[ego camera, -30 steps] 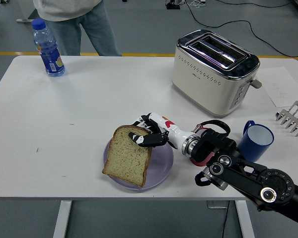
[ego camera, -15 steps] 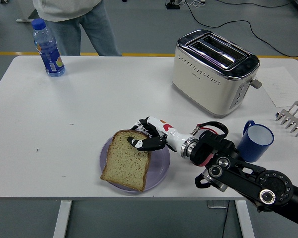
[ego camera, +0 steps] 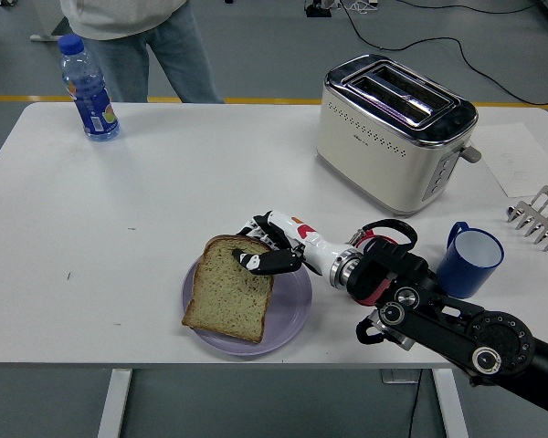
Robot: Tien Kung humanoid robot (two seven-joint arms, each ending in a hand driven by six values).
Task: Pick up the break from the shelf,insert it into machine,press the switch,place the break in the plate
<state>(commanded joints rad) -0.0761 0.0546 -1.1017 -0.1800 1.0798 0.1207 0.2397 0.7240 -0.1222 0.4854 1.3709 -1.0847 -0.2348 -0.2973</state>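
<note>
A slice of brown bread (ego camera: 226,290) lies on the purple plate (ego camera: 294,310) near the table's front edge, overhanging the plate's left rim. My right hand (ego camera: 260,248) reaches in from the right and is shut on the slice's upper right corner, thumb on top. The cream toaster (ego camera: 395,130) stands at the back right with both slots empty. The metal bread rack (ego camera: 541,217) is at the right edge. The left arm is out of view.
A blue mug (ego camera: 470,260) stands just behind my forearm. A blue-capped drink bottle (ego camera: 89,88) stands at the far left. A person (ego camera: 137,36) stands behind the table's far left side, hands out of view.
My right hand has carried the bread slightly left and lower over the plate; the slice now lies flatter. The plate has shifted a little to the left.
</note>
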